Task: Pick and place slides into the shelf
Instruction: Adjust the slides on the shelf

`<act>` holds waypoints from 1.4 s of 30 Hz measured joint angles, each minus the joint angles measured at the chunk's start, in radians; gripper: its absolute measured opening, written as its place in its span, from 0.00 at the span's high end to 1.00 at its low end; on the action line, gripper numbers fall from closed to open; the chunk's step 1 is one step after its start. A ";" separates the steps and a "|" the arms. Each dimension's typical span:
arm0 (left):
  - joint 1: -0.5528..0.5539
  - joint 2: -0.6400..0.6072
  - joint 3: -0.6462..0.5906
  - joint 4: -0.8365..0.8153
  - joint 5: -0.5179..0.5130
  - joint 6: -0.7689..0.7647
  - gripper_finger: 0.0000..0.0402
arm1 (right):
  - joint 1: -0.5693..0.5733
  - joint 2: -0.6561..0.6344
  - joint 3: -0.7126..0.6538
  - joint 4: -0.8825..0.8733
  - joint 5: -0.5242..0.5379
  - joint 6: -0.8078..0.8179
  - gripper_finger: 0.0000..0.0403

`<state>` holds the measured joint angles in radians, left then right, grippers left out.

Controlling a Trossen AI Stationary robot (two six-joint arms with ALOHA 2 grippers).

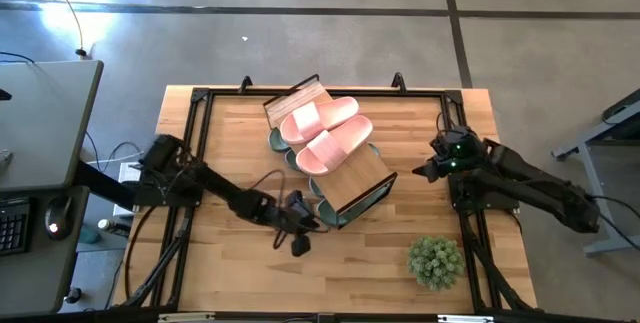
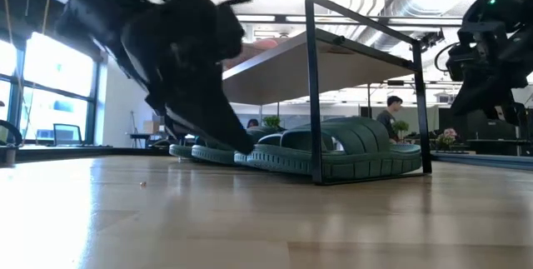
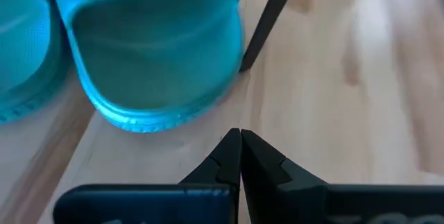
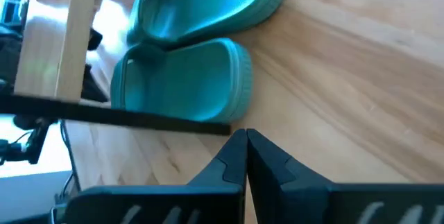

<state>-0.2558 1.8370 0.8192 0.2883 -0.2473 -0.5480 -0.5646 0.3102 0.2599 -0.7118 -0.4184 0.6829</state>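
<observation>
Both jaws pressed together, empty; we see left gripper (image 1: 300, 233) low beside shelf (image 1: 352, 178), likely nudging green slides (image 2: 350, 146) under

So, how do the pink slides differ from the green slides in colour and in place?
The pink slides are pale pink; the green slides are dark sage green. The pink slides lie on top of the shelf's wood plank; the green slides sit under it, on the table. The pink pair shows whole from above; the green ones are mostly hidden there, only their edges peeking out. Both kinds are slides with a wide strap.
</observation>
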 joint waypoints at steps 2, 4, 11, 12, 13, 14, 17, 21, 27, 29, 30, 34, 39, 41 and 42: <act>0.000 0.034 0.069 -0.088 -0.019 0.006 1.00 | 0.024 0.000 -0.001 -0.002 0.014 0.009 1.00; 0.000 0.053 0.116 -0.154 -0.049 0.000 1.00 | 0.044 0.005 -0.001 0.016 0.031 0.019 1.00; 0.000 0.066 0.145 -0.180 -0.111 -0.028 1.00 | 0.117 0.067 -0.002 0.074 0.070 0.009 1.00; 0.000 0.066 0.145 -0.180 -0.112 -0.032 1.00 | 0.131 0.084 -0.003 0.098 0.067 0.003 1.00; 0.000 0.066 0.145 -0.180 -0.112 -0.033 1.00 | 0.144 0.101 -0.003 0.131 0.067 -0.007 1.00; 0.000 0.066 0.145 -0.180 -0.112 -0.034 1.00 | 0.155 0.117 -0.003 0.157 0.067 -0.021 1.00; 0.000 0.066 0.145 -0.181 -0.112 -0.034 1.00 | 0.182 0.168 -0.003 0.210 0.063 -0.035 1.00; 0.001 0.066 0.144 -0.178 -0.112 -0.037 1.00 | 0.225 0.215 -0.003 0.255 0.059 -0.071 1.00; 0.001 0.066 0.144 -0.167 -0.116 -0.043 1.00 | 0.302 0.259 -0.002 0.308 0.060 -0.080 1.00; 0.001 0.066 0.144 -0.161 -0.118 -0.043 1.00 | 0.320 0.275 -0.002 0.339 0.078 -0.081 1.00; 0.001 0.066 0.144 -0.161 -0.118 -0.043 1.00 | 0.325 0.282 -0.002 0.347 0.095 -0.074 1.00; 0.001 0.066 0.144 -0.161 -0.124 -0.044 1.00 | 0.337 0.316 -0.002 0.372 0.121 -0.065 1.00; 0.001 0.066 0.144 -0.160 -0.127 -0.050 1.00 | 0.372 0.365 -0.001 0.466 0.122 -0.054 1.00; 0.001 0.066 0.144 -0.159 -0.128 -0.060 1.00 | 0.386 0.391 -0.001 0.475 0.126 -0.053 1.00; 0.001 0.066 0.144 -0.160 -0.130 -0.060 1.00 | 0.393 0.403 -0.001 0.466 0.137 -0.054 1.00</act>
<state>-0.2550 1.9026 0.9630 0.1287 -0.3770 -0.6082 -0.1718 0.7128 0.2584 -0.2462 -0.2810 0.6293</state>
